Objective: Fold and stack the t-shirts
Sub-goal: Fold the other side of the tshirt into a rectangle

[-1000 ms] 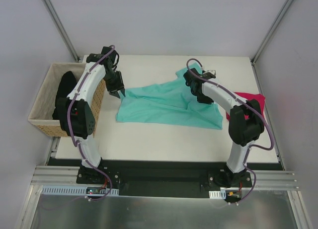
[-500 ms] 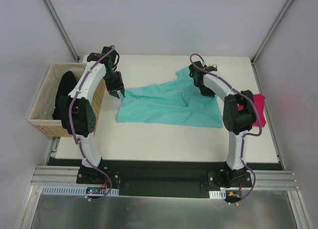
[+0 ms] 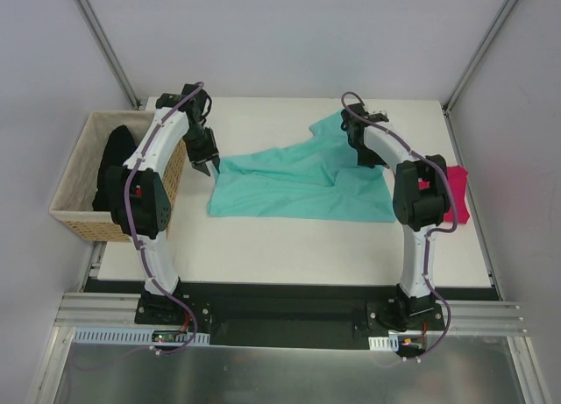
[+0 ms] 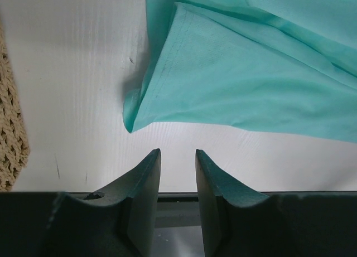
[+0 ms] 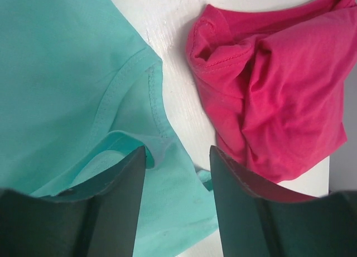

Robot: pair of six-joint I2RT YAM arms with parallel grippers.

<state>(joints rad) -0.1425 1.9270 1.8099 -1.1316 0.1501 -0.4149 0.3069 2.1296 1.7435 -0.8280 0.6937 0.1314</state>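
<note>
Both my arms reach forward; my left gripper [image 4: 177, 152] hangs with jaws narrowly parted, my right gripper [image 5: 177, 149] parted wider.

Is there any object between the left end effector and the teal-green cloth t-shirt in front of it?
Nothing visible does: only bare white table lies between the left end effector and the near corner of the teal-green cloth t-shirt. The tan woven basket sits off to one side.

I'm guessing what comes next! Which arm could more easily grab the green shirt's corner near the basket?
Probably the left arm. Its open jaws sit just short of the teal shirt's corner beside the basket. The right arm is across the shirt, by the pink shirt.
</note>
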